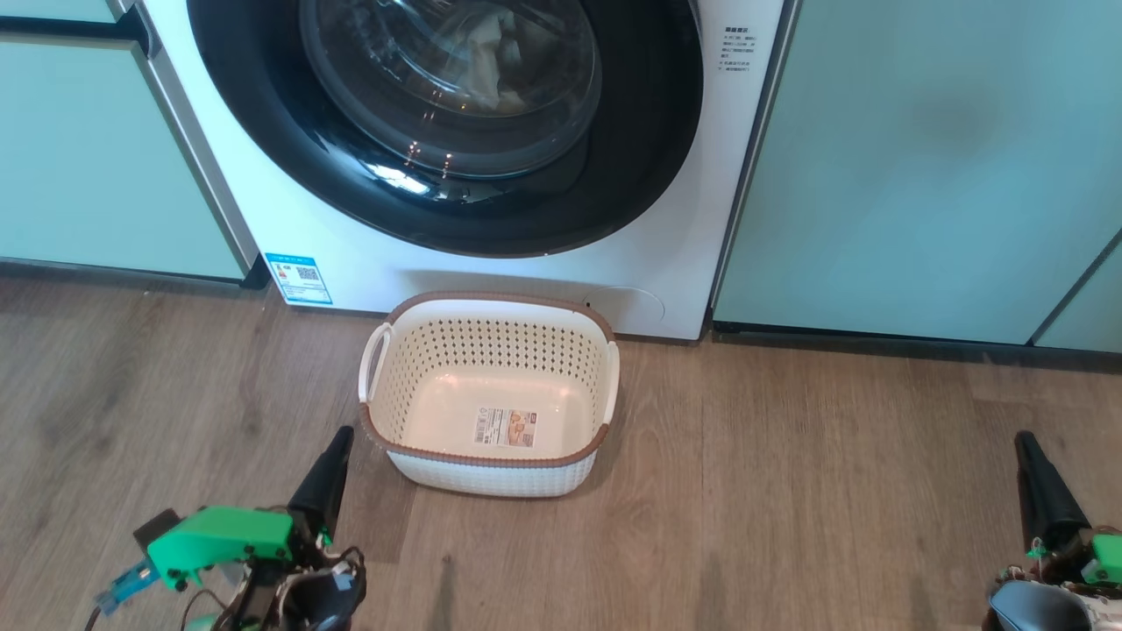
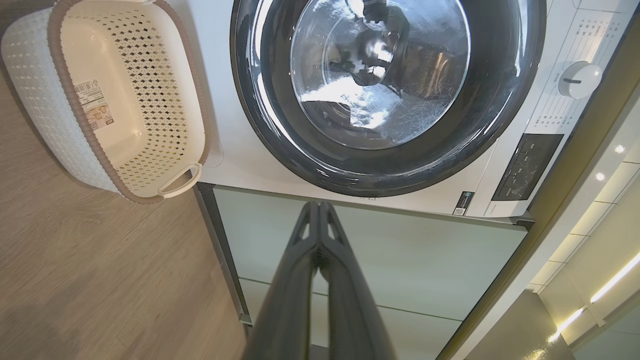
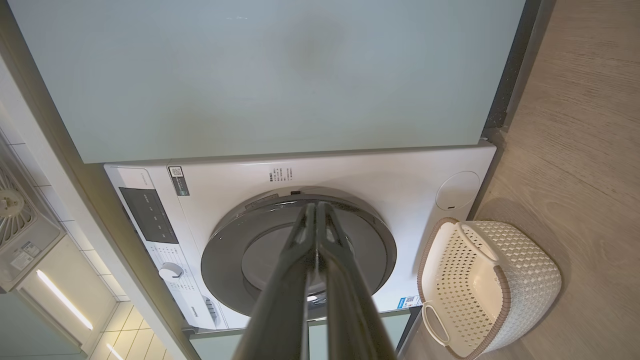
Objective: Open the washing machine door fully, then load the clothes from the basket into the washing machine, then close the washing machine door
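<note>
I see one big white front-loading washing machine (image 1: 351, 254). Its one round door (image 1: 254, 131), with a glossy black rim and domed clear glass, is shut. Behind the glass lie pale cloth garments (image 1: 486, 66), and I cannot count them. One small white perforated plastic basket (image 1: 491, 478) with a brown rim stands on the wooden floor (image 1: 789, 491) just in front of the machine. One label sticker (image 1: 507, 427) shows on its bare bottom. My left gripper (image 1: 342, 434) and right gripper (image 1: 1022, 438) hover either side, each with two dark fingers pressed together, gripping nothing.
</note>
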